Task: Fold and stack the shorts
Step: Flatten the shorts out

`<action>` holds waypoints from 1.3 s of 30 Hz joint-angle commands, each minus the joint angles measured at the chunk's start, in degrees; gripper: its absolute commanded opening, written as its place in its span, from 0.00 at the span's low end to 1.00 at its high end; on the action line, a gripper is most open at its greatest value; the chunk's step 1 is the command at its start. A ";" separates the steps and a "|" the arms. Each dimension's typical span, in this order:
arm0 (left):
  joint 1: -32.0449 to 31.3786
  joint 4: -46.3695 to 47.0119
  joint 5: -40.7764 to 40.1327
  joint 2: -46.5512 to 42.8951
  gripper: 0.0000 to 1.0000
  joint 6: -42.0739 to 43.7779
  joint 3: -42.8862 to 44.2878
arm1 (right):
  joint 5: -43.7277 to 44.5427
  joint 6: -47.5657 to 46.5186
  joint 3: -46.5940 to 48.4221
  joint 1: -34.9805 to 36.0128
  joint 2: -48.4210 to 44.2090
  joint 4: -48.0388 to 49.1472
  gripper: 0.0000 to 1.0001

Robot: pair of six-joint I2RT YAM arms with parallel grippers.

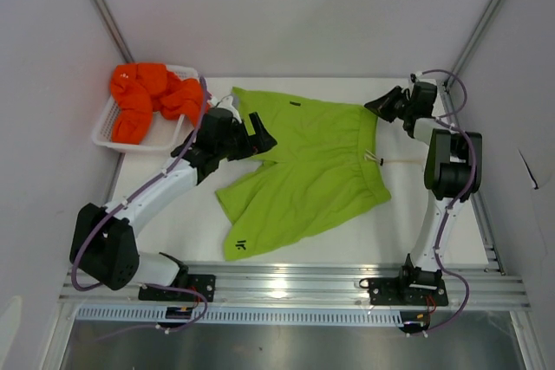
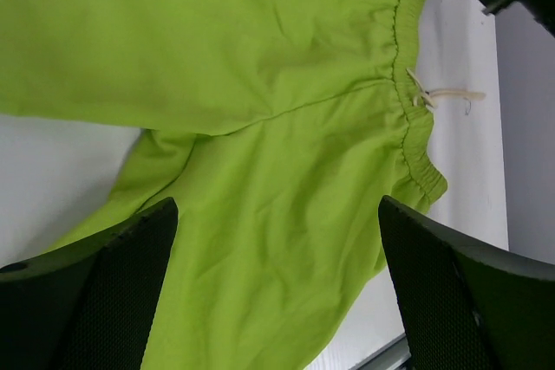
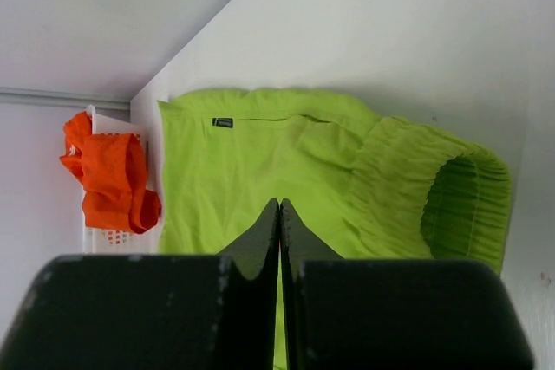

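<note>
The lime green shorts lie spread on the white table, waistband to the right, with a white drawstring trailing off it. My left gripper hovers over their left part, open wide, and green cloth shows between its fingers without touching them. At the waistband's far corner my right gripper is shut; in the right wrist view its tips meet above the green fabric with no cloth seen pinched. The orange shorts lie bunched in the basket.
The white mesh basket stands at the table's back left corner, against the wall. A metal rail with both arm bases runs along the near edge. White enclosure walls close in the back and sides.
</note>
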 commanded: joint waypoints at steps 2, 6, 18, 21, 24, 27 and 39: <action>-3.49 5.52 0.06 -2.36 0.98 2.79 -3.23 | -5.88 8.14 -0.38 -0.15 5.29 11.59 0.00; -6.12 7.80 1.03 0.09 0.98 3.50 -3.94 | -6.15 11.57 1.19 -0.59 10.83 15.65 0.00; -6.57 4.40 -5.73 1.51 0.98 5.70 -7.90 | 5.71 8.34 17.78 -0.33 20.08 -3.48 0.00; -4.65 1.93 -6.62 -0.94 0.98 5.43 -8.07 | 5.19 6.41 20.87 -1.03 19.82 -6.56 0.00; -3.23 0.08 -6.44 -4.37 0.98 4.82 -8.95 | 3.10 4.38 24.39 -1.82 18.24 -8.86 0.17; -2.88 -2.46 -7.84 -7.53 0.98 4.38 -9.66 | 2.72 1.31 21.95 -1.74 12.28 -9.91 0.46; 3.71 -1.69 -6.97 -16.86 0.81 -0.97 -24.04 | 8.70 -0.55 -16.09 2.22 -22.00 -9.13 0.43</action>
